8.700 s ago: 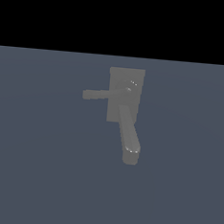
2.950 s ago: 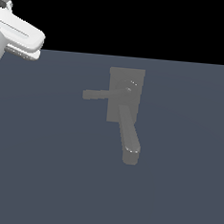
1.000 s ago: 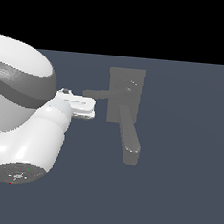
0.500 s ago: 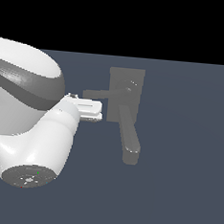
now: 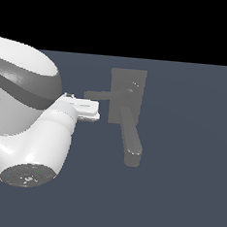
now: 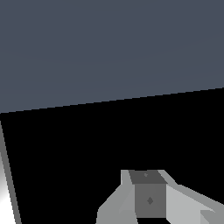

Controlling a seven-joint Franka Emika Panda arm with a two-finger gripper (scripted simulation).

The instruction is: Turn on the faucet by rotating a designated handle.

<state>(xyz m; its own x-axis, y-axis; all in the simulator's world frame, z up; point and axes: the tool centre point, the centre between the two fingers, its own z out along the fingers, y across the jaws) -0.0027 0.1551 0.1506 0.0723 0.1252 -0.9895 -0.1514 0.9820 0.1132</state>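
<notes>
I hold the pincer point(image 5: 88, 109) just beside the handle point(image 5: 101, 95) tip on the faucet point(image 5: 128, 98), ready to push; I cannot tell its opening.

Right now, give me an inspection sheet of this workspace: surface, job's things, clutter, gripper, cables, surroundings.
Surface: plain dark blue-grey floor, no marks seen.
Job's things: grey faucet, an upright block with a thick spout reaching toward the camera; thin handle sticks out to the exterior view's left.
Clutter: nothing seen.
Gripper: white gripper sits just below the handle's free end in the exterior view; contact and whether it is open or shut cannot be told. The big white arm fills that view's left.
Cables: nothing seen.
Surroundings: black background above the floor; the wrist view shows only floor, black, part of the gripper and a grey-and-white thing at the lower left edge.
</notes>
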